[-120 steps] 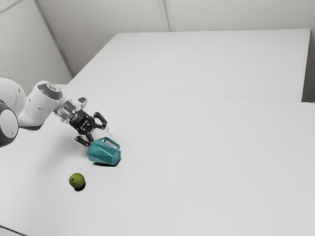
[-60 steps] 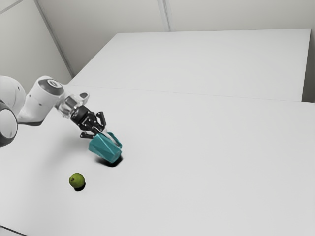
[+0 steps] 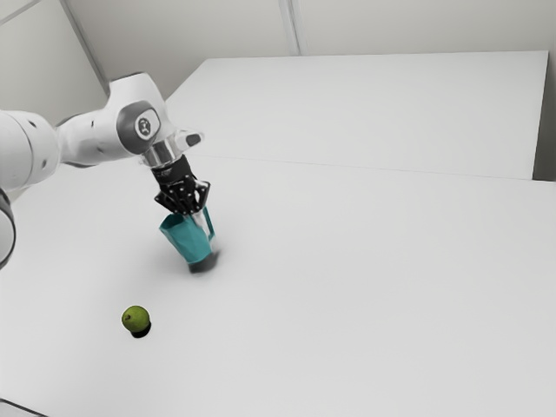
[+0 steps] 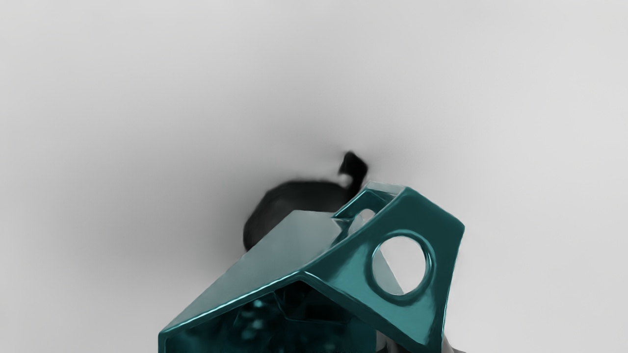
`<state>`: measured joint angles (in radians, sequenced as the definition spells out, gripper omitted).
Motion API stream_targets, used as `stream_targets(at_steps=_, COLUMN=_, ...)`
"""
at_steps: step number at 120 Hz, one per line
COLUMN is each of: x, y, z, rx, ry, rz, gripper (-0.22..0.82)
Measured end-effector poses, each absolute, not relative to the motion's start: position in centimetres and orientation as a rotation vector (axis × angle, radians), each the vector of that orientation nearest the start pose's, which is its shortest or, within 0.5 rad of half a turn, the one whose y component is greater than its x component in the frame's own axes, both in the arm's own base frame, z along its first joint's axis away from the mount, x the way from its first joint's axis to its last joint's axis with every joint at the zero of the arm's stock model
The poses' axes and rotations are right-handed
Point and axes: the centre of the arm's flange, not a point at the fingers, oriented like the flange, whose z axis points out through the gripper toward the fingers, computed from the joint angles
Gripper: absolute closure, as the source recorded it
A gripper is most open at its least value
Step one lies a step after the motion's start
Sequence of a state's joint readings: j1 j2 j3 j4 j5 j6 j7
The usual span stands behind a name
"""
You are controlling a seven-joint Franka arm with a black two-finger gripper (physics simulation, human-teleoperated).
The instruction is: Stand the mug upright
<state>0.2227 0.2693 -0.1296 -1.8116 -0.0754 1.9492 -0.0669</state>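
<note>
Over the flat white surface (image 3: 365, 261), grips a glossy teal faceted mug (image 3: 184, 239) near its rim on the handle side, with the black two-finger claw (image 3: 191, 211) nearly closed, apparently pinching it. Tilts it, mouth up, well apart from a round green fruit (image 3: 135, 318).

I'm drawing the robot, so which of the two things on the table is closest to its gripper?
The tilted teal mug, right at the gripper. The round green fruit sits farther away.

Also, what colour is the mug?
The mug is teal, with paler, greyish reflections on one outer face; the wrist view shows it best.
</note>
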Motion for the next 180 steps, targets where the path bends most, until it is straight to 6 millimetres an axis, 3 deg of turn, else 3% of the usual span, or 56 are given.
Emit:
stream_targets(at_steps=16, x=61.4, y=3.6, z=39.0, rx=-3.099, ry=-0.200, rz=0.048, gripper=0.79)
stream_targets(at_steps=40, x=61.5, y=2.9, z=38.9, rx=-3.033, ry=-0.226, rz=-0.057, gripper=0.79)
stream_targets(at_steps=128, x=61.1, y=2.2, z=35.4, rx=-3.038, ry=-0.512, rz=-0.013, gripper=0.78)
stream_targets(at_steps=154, x=61.0, y=2.2, z=36.6, rx=-3.034, ry=-0.532, rz=-0.032, gripper=0.32)
stream_targets(at_steps=180, x=60.5, y=1.4, z=40.4, rx=-3.029, ry=-0.522, rz=-0.101, gripper=0.12)
